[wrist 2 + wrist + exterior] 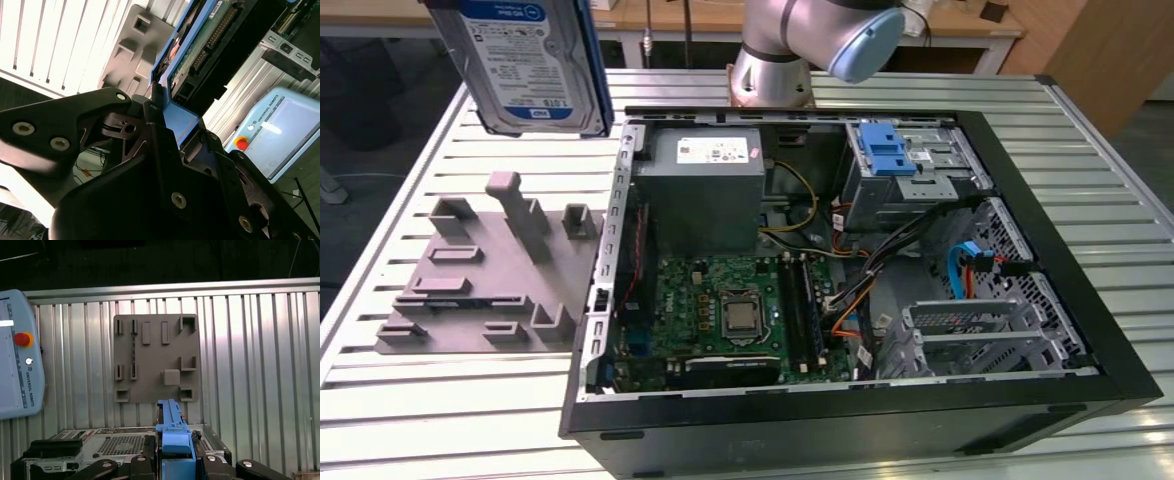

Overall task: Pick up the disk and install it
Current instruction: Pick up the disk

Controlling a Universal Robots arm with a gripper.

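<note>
The disk (pixel 534 60) hangs on edge high over the grey fixture plate (pixel 480 270) on the counter (pixel 454 420), at the exterior view's left of the open computer case (pixel 854 435). The exterior view shows its labelled face, the second wrist view its green circuit-board side (pixel 210 35), and the first wrist view its thin blue carrier (pixel 172 432) edge. In both wrist views the hand (pixel 172 120) is clamped on that carrier, pointing down at the plate beside a teach pendant (pixel 15 355), while the arm (pixel 787 40) stands behind the case.
</note>
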